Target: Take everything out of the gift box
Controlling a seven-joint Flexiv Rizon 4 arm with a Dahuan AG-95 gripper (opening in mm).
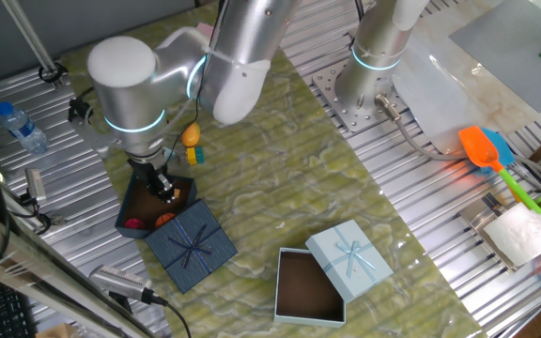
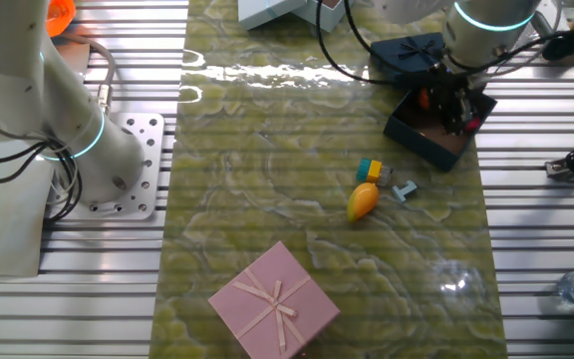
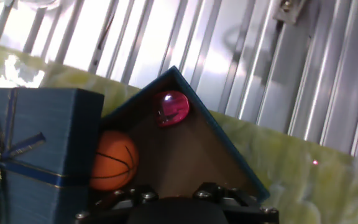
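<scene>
The navy gift box (image 1: pixel 137 208) stands open at the table's left edge, and its ribboned lid (image 1: pixel 192 246) leans against its near side. My gripper (image 1: pixel 163 186) reaches down into the box (image 2: pixel 429 132); the frames do not show how its jaws stand. In the hand view an orange basketball toy (image 3: pixel 112 160) lies beside the lid (image 3: pixel 30 143), and a pink-red ball (image 3: pixel 173 107) sits in the far corner. Only the gripper's dark base shows along that view's bottom edge. Outside the box lie an orange-yellow toy (image 2: pixel 362 201), a teal and yellow block (image 2: pixel 369 170) and a pale blue piece (image 2: pixel 404 189).
A light blue box (image 1: pixel 306 286) with a brown inside and its lid (image 1: pixel 350 255) sit near the front. A pink box (image 2: pixel 275 299) stands on the far side. A water bottle (image 1: pixel 22 127) lies at the left, and a second arm's base (image 1: pixel 374 70) stands behind.
</scene>
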